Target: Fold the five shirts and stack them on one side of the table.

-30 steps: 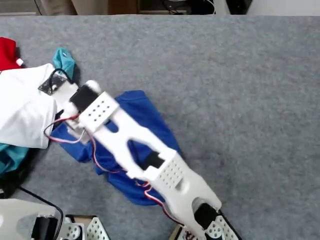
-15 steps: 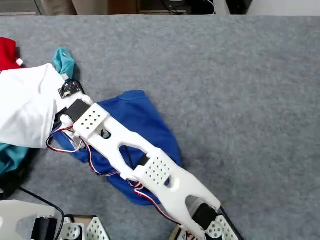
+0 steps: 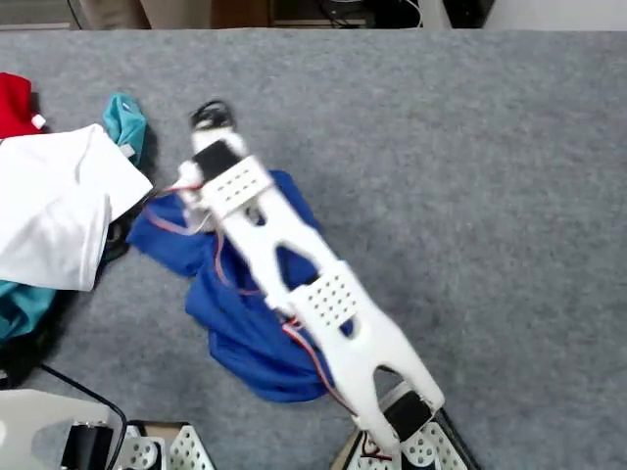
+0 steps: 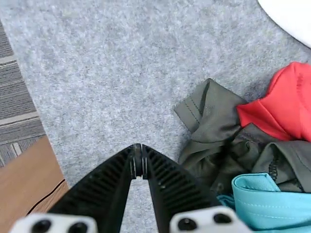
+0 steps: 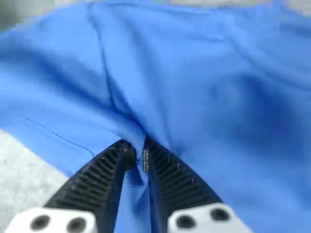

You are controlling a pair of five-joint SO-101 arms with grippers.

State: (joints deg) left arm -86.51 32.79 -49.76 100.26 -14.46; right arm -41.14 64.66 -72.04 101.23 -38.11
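The right pincer [image 5: 138, 145], clenched on a fold of the blue shirt [image 3: 245, 338], is swinging far and right from the white shirt [image 3: 54, 211], dragging it clear mid-surface [image 3: 470, 147] for folding, while the left pincer [image 4: 139, 164] is idling, clamped empty.

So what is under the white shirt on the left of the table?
Teal fabric pokes out past the white shirt on its far and near sides, and dark fabric shows at the near edge. How they lie beneath is covered.
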